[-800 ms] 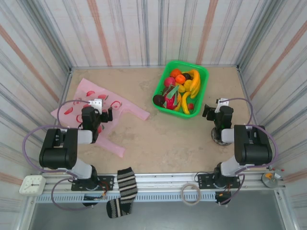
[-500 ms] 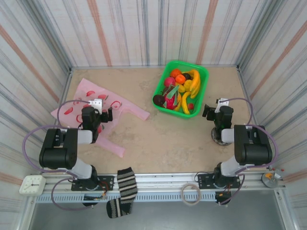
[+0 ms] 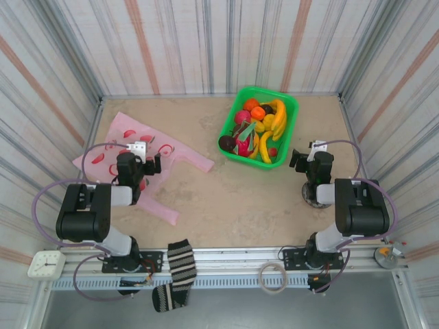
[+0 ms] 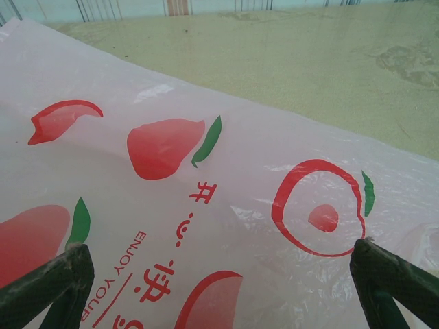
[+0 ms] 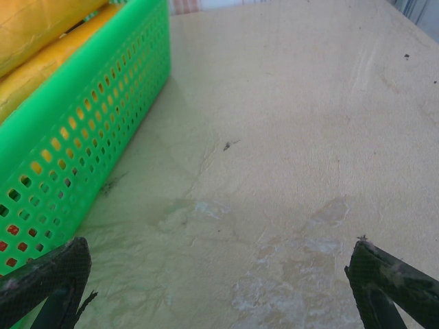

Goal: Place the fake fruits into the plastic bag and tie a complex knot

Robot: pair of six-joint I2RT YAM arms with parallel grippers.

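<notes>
Left gripper (image 4: 219,288) stood released directly over the flat translucent pink plastic bag (image 4: 206,171); my right gripper (image 5: 219,284), also released, sat beside the green perforated plastic basket (image 5: 82,116) holding the glossy toy fruits (image 3: 260,130).

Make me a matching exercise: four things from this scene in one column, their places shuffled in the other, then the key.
Things:
1. plastic bag
2. fake fruits
3. striped sock
4. white clock

Places:
A. inside the green basket
B. hanging over the near rail
C. spread flat on the left side of the table
D. at the near-left corner

Pairs: 1-C, 2-A, 3-B, 4-D
</notes>
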